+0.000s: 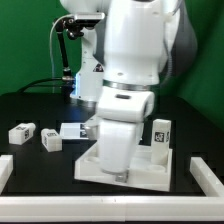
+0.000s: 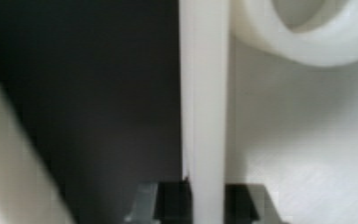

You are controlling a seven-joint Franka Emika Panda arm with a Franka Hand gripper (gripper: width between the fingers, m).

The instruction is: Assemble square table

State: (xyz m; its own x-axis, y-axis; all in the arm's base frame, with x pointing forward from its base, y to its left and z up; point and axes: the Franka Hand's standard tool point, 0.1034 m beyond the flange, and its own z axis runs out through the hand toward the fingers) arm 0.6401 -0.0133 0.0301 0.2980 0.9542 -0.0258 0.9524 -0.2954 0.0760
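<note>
While loose leg (image 1: 22, 131) and second loose leg (image 1: 51, 140) are lying at exterior view's left, well apart from arm, gripper (image 1: 122, 173) is reaching straight down at centre. Fingers (image 2: 243, 200) are clamping together on thin rim wall (image 2: 202, 100) of table slab (image 1: 160, 179). Wall's long axis is running straight out between fingers. Upright leg (image 1: 160, 133) is standing at slab's right corner, just beside gripper.

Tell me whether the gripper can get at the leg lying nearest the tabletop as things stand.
Likely not yet: the gripper is shut on the tabletop. The leg itself lies uncovered beside it.
</note>
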